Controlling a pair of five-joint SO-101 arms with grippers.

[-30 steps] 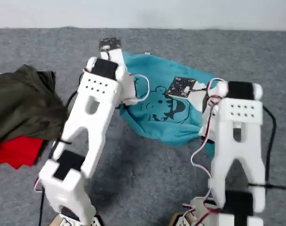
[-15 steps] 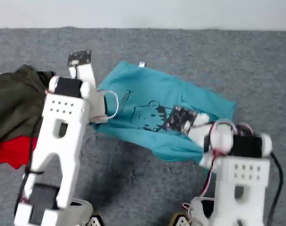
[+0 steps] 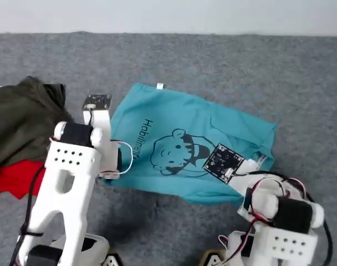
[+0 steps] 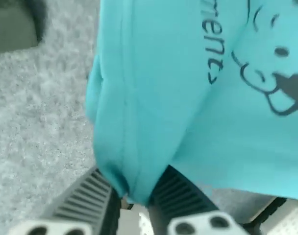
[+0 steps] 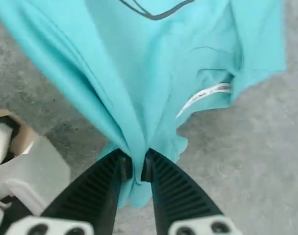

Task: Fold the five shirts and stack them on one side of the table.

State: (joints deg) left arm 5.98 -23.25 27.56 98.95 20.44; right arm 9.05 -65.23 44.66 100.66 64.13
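Note:
A teal shirt (image 3: 185, 138) with a printed cartoon face lies spread on the grey table, print up. My left gripper (image 4: 134, 198) is shut on a bunched fold at the shirt's near left edge (image 4: 124, 161). In the high view that gripper (image 3: 114, 166) sits at the shirt's left corner. My right gripper (image 5: 136, 169) is shut on gathered teal cloth (image 5: 139, 98) near the white label (image 5: 205, 95). In the high view it (image 3: 241, 178) is at the shirt's near right edge, under the wrist camera board.
A dark olive garment (image 3: 24, 119) lies heaped at the left edge over a red garment (image 3: 13, 177). Bare grey felt table (image 3: 168, 221) runs along the near side between the two arm bases and behind the shirt up to the white wall.
Both arms drew back toward the near edge, the left one also swinging left. The teal shirt came nearer with them and is now spread wider, its near edge still held up.

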